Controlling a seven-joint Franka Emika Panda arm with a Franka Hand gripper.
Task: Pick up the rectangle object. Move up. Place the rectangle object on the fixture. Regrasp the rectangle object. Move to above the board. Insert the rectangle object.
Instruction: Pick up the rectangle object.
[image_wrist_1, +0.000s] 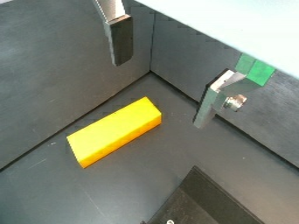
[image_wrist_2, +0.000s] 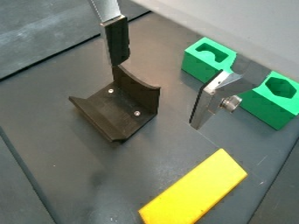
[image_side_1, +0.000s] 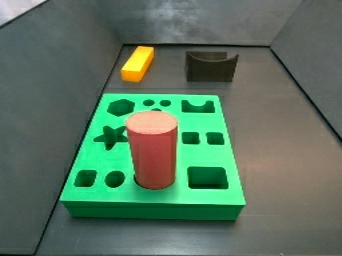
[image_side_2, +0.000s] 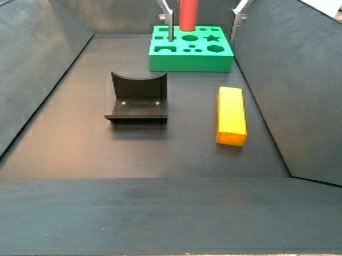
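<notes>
**Block flat on desk, jaws empty above it**

The rectangle object (image_side_2: 231, 114) lies flat on the dark desk (image_side_2: 147, 155), untouched, long side down. In a side view it sits just beside the fixture (image_side_2: 136, 98), apart from it, near the right wall. In a side view (image_side_1: 138, 62) it's at the far end, past the board (image_side_1: 214, 150), with the fixture (image_side_1: 211, 65) to its side.

The board is green with shaped cut-outs; a red cylinder (image_side_1: 151, 150) stands upright in one of its holes.

The gripper (image_wrist_1: 176, 72) is held above the desk, jaws spread wide, nothing between them. In a wrist view the block (image_wrist_1: 114, 131) lies on the desk under the silver fingers (image_wrist_1: 121, 38), clear of both. In a wrist view the gripper (image_wrist_2: 166, 72) hangs over the fixture (image_wrist_2: 118, 107), the block (image_wrist_2: 197, 189) near it and a corner of the board (image_wrist_2: 243, 80) behind one finger. In a side view only the finger tips show, at the top edge over the board (image_side_2: 191, 50).
</notes>
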